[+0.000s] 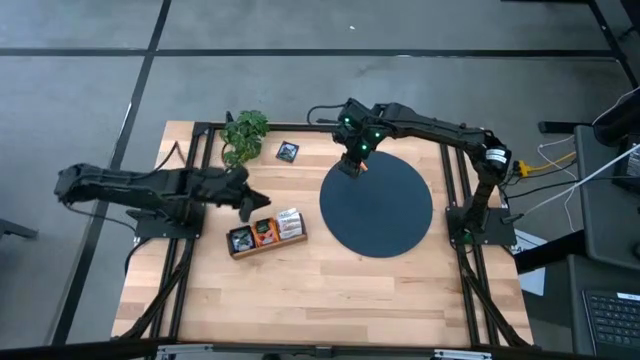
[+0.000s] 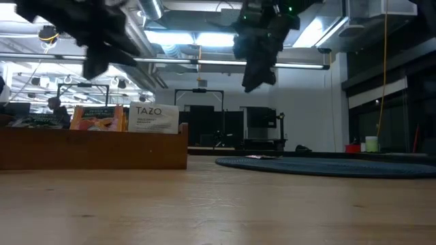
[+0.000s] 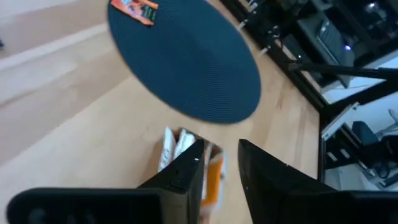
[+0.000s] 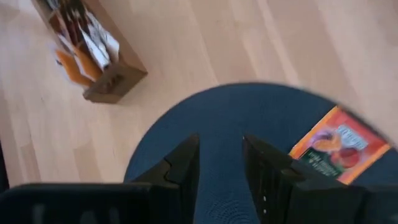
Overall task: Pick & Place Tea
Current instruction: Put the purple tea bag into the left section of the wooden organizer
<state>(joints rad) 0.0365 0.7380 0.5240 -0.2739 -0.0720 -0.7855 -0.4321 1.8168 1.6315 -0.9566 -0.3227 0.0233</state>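
L gripper [image 1: 250,207] hovered over the wooden tray [image 1: 265,235] near the tabletop's middle, fingers apart, empty, probably lining up for another sachet. R gripper [image 1: 354,163] hung above the dark mat's [image 1: 376,205] far rim, spread, orange tea sachet [image 4: 339,145] lying flat below it.

Dark blue mat [image 1: 377,205] with fine ribbed weave; an orange sachet [image 4: 339,144] with a red fruit print on it; pale wood table [image 1: 330,290]; brown tray [image 1: 265,234] — white and orange sachets [image 3: 186,155] inside; green plant [image 1: 244,133] at the tray's twelve o'clock.
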